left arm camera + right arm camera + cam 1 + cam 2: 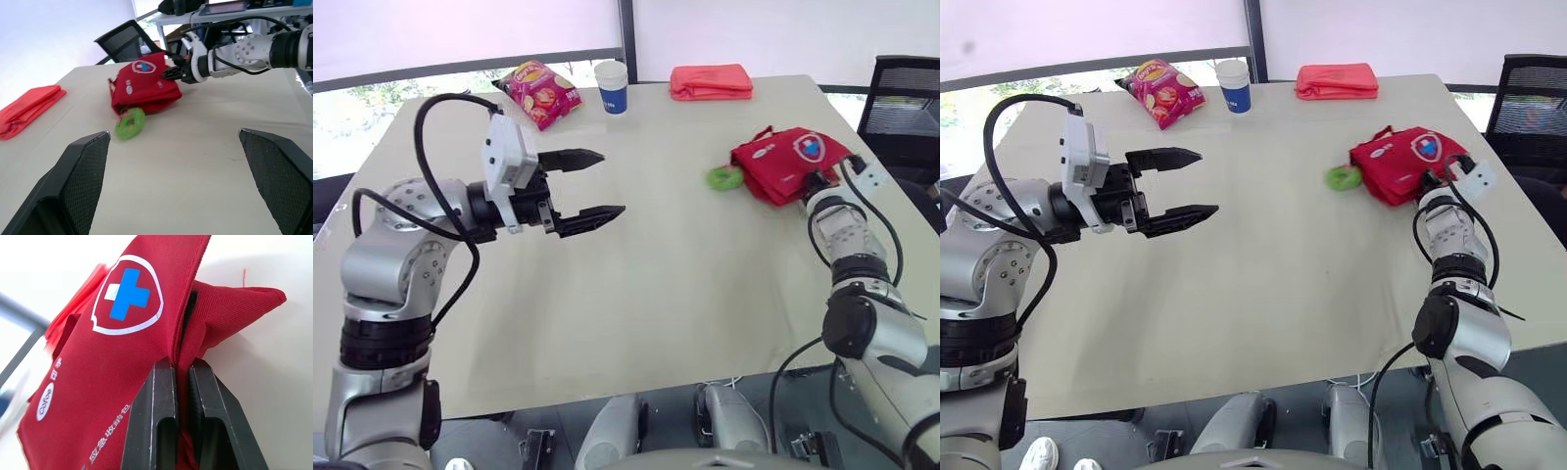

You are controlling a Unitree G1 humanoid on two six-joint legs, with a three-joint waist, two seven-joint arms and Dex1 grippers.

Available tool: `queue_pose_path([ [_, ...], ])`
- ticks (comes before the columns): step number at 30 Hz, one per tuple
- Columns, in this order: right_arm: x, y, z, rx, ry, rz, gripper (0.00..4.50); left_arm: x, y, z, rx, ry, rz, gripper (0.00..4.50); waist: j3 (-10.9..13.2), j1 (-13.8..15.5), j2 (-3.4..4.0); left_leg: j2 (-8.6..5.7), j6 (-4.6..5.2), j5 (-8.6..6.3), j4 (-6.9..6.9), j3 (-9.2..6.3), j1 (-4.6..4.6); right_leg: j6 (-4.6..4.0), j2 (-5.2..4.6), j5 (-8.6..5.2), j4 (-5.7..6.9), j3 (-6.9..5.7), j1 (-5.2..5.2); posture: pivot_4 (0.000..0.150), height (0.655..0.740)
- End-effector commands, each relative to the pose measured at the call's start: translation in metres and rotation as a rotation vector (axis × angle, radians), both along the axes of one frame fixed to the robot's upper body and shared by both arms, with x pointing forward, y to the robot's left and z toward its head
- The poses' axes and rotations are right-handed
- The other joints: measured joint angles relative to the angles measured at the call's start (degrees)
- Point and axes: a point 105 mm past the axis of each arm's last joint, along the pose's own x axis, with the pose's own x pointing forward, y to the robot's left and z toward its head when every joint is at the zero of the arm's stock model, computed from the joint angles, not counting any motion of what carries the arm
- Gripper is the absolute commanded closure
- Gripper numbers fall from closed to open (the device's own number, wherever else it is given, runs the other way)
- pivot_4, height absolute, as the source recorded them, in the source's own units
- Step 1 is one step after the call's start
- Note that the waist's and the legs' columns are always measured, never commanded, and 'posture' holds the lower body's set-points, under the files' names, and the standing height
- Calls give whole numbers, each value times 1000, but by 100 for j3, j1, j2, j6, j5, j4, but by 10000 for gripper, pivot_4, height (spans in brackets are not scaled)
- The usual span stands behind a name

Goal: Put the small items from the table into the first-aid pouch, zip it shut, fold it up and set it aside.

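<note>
A red first-aid pouch (790,160) with a white shield and blue cross lies on the right side of the table. My right gripper (182,382) is shut on the pouch's near edge (183,333), pinching the fabric by the zip seam. A green ring-shaped item (723,177) lies against the pouch's left side, also seen as a green ring (130,123) in the left wrist view. My left gripper (597,184) hovers open over the table's left-middle, pointing right, with nothing between its fingers.
At the table's far edge lie a pink snack bag (540,92), a white and blue paper cup (612,86) and a folded red cloth (711,81). A black chair (901,98) stands beyond the right edge.
</note>
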Motion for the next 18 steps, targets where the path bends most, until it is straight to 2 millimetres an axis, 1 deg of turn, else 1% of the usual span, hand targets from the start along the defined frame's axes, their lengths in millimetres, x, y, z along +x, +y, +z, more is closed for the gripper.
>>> queue_pose_path([
  [1,-6,-21,5,44,-28,-141,44538,-4,-4,14,-26,-61,-17,0,0,-1,0,-1,1,0,0,1,-1,0,5,0,0,0,0,1500,7395],
  [3,-8,-26,8,14,-46,-162,44538,-4,-7,18,-60,-60,-28,0,0,12,0,-2,2,0,2,1,0,0,6,0,0,0,3,1500,7395],
  [6,-9,-23,12,-75,-60,-115,44538,-5,-12,21,-89,-56,-48,0,0,9,0,-3,4,1,6,1,0,0,7,0,0,0,5,1500,7395],
  [9,-15,-24,14,-175,-53,-73,33082,-5,-14,18,-95,-51,-45,0,0,-11,0,2,5,1,4,3,2,0,9,0,1,2,5,1500,7395],
  [10,-18,-25,14,-203,-49,-53,26132,-4,-14,17,-102,-43,-37,0,0,-14,0,4,4,1,4,2,1,0,9,0,2,2,4,1500,7395],
  [11,-22,-25,13,-230,-47,-29,22300,-3,-13,16,-120,-29,-24,0,0,-14,0,6,4,1,4,2,1,0,9,0,2,2,3,1500,7395],
  [13,-39,-27,14,-300,-74,41,13010,2,-10,3,-142,13,42,0,-2,-1,3,8,4,0,2,-1,1,0,5,0,0,0,3,1500,7395],
  [15,-62,-25,16,-487,-108,165,937,2,-5,-17,-112,43,102,0,-4,-7,7,10,7,-1,0,1,1,1,1,-1,-3,3,2,1500,7395],
  [17,-86,-15,14,-734,-143,330,937,5,6,-32,-127,89,184,0,-3,-8,8,10,15,-6,0,5,3,2,9,-2,-1,6,2,1500,7395],
  [18,-98,-13,10,-803,-150,401,937,6,11,-40,-120,96,223,0,-3,-5,9,10,24,-11,0,6,3,3,13,-2,-1,6,1,1500,7395],
])
